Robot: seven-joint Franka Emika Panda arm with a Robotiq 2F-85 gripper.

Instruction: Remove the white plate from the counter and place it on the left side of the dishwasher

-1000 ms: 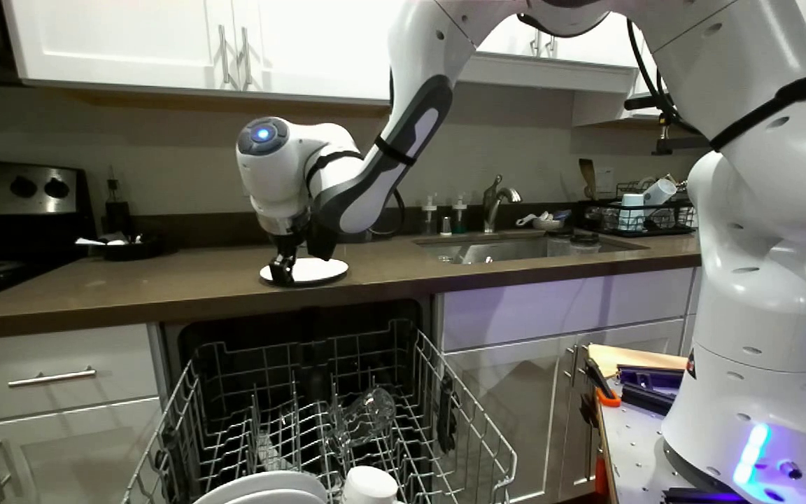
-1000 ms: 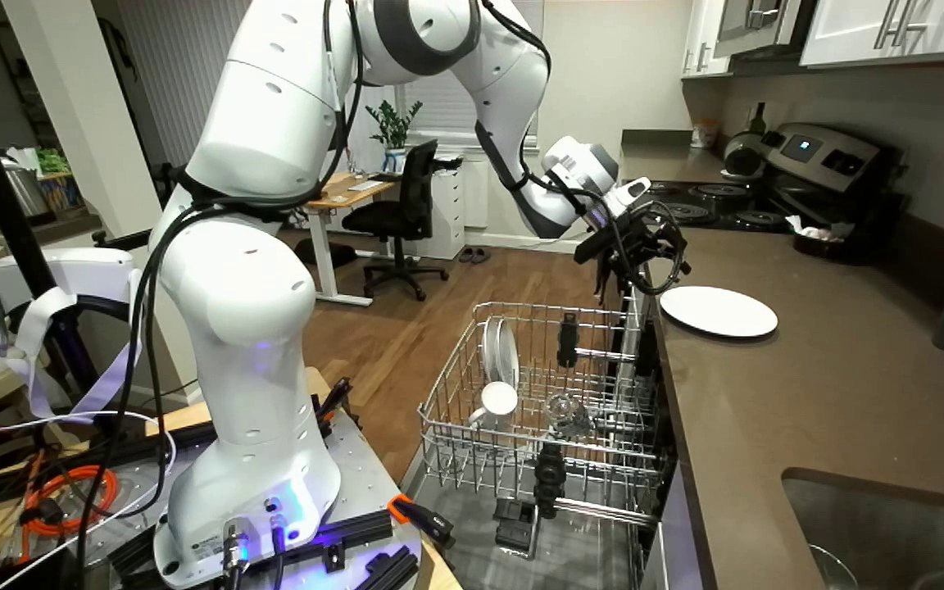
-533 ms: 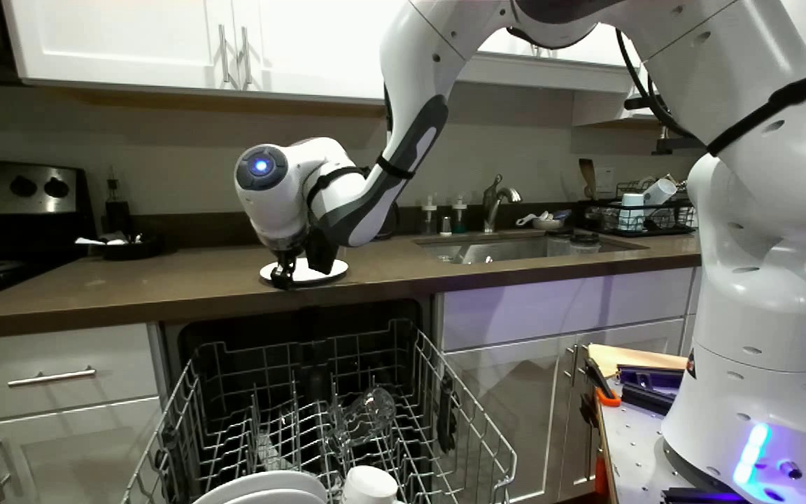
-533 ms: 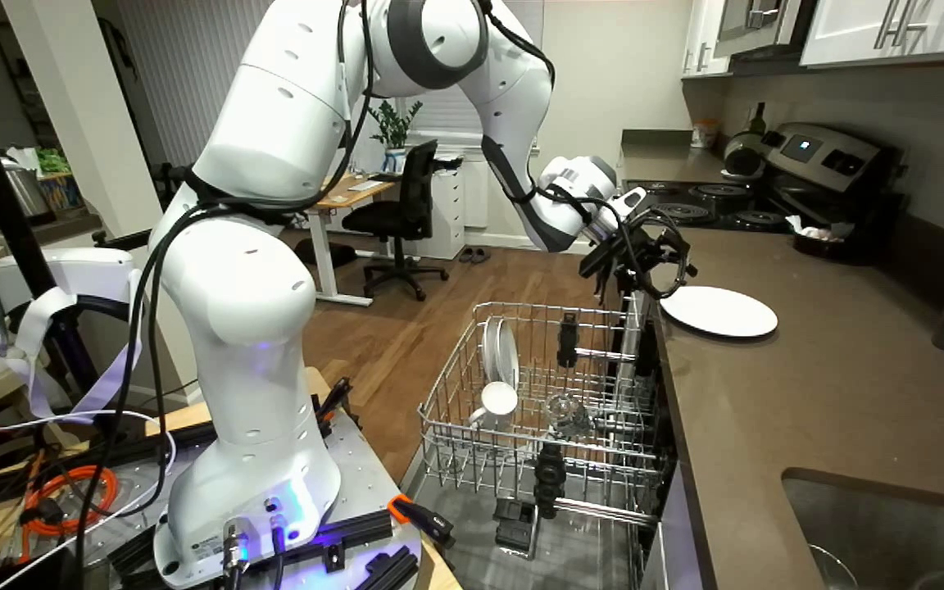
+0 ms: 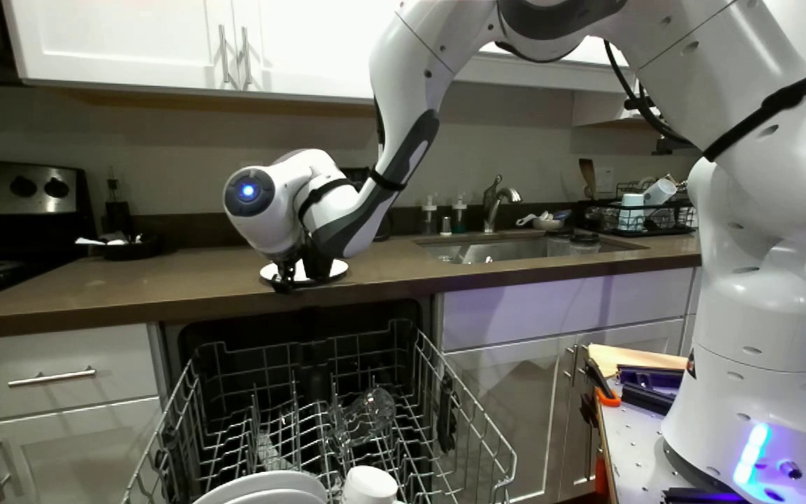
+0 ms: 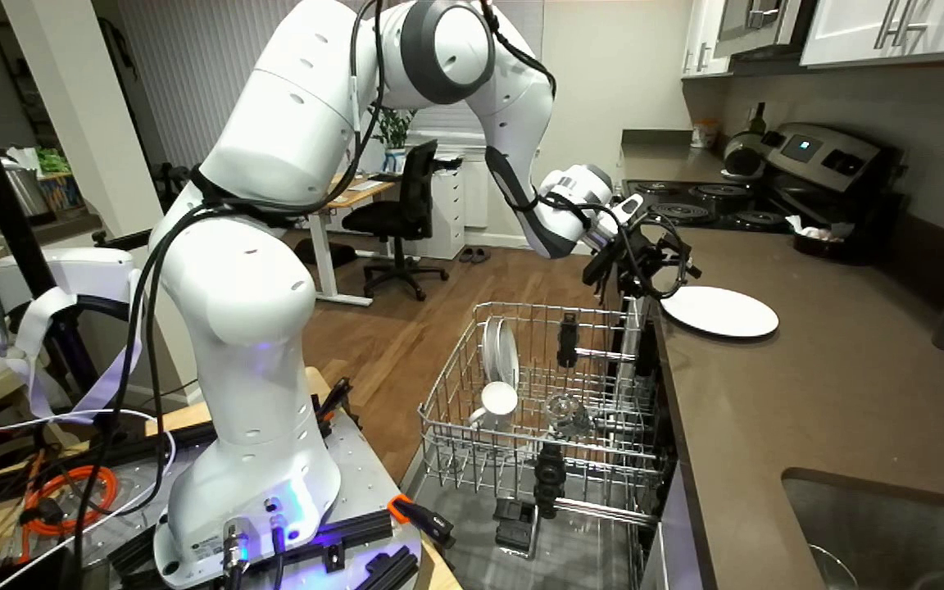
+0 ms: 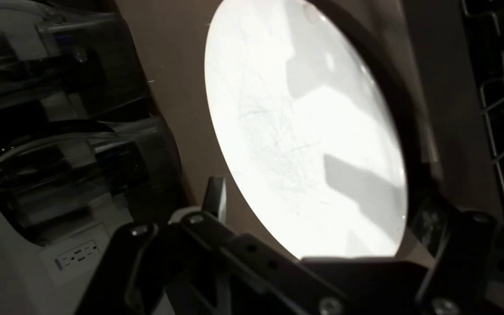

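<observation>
Your Robotiq gripper has dipped slightly at the white dinner plate, jaws apart. Close without getting under its rim and it might skid off the countertop; contact is too dark to tell. It lies flat there, face up, beside the front edge: round, no long axis.

The floor was brown wood planks, and a black office chair sat by a wood-topped desk, with a white drawer unit partly hidden behind the chair. The white upper cabinets looked super bright, while the wall under them was kinda dim.
</observation>
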